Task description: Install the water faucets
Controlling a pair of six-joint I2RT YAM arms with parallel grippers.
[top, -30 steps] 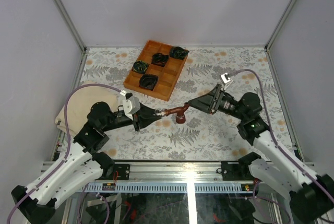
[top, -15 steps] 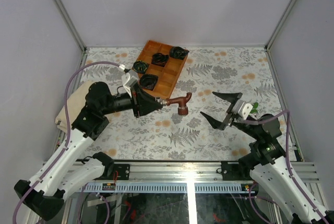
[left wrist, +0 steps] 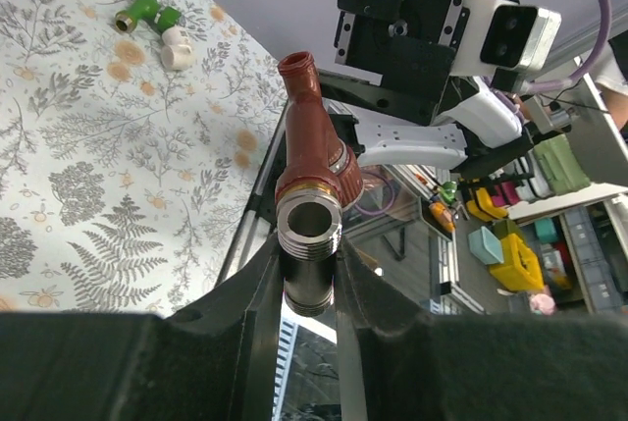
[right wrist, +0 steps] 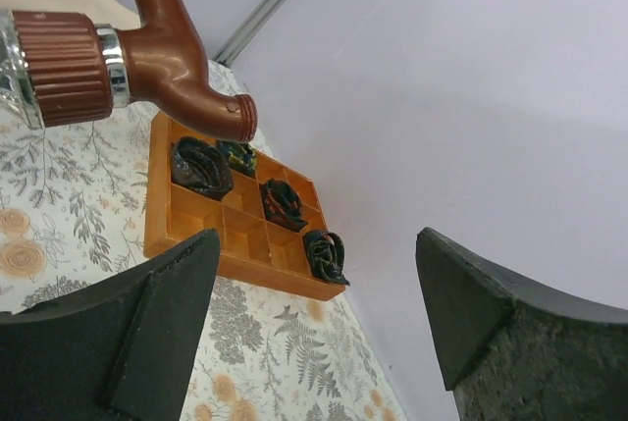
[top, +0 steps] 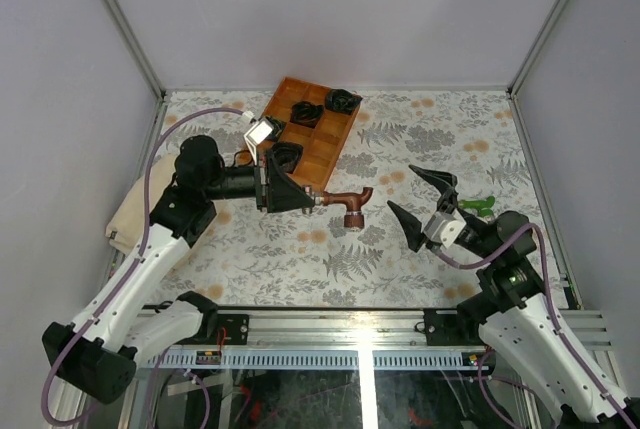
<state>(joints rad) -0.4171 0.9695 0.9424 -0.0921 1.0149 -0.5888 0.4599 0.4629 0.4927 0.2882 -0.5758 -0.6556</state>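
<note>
Red-brown faucet [top: 346, 203]: off the worktop, in the air over its middle, clamped at one end in the left gripper [top: 316, 200]. The body is roughly level and points toward the right edge. Silvery threaded collar sits just past the fingers, with a ribbed section and a bent spout beyond.

Green faucet [top: 478, 206]: bright green, brass-coloured opening, lying flat near the right edge, about mid-depth, well apart from the red-brown one.

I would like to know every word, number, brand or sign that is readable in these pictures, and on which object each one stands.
No text can be read in any view.
The red-brown faucet, green faucet and wooden tray: no print visible.
Small coloured spot on the front rail: too small to tell whether it is text.
Coloured boxes behind the table in the left wrist view: blurred, nothing legible.
</note>
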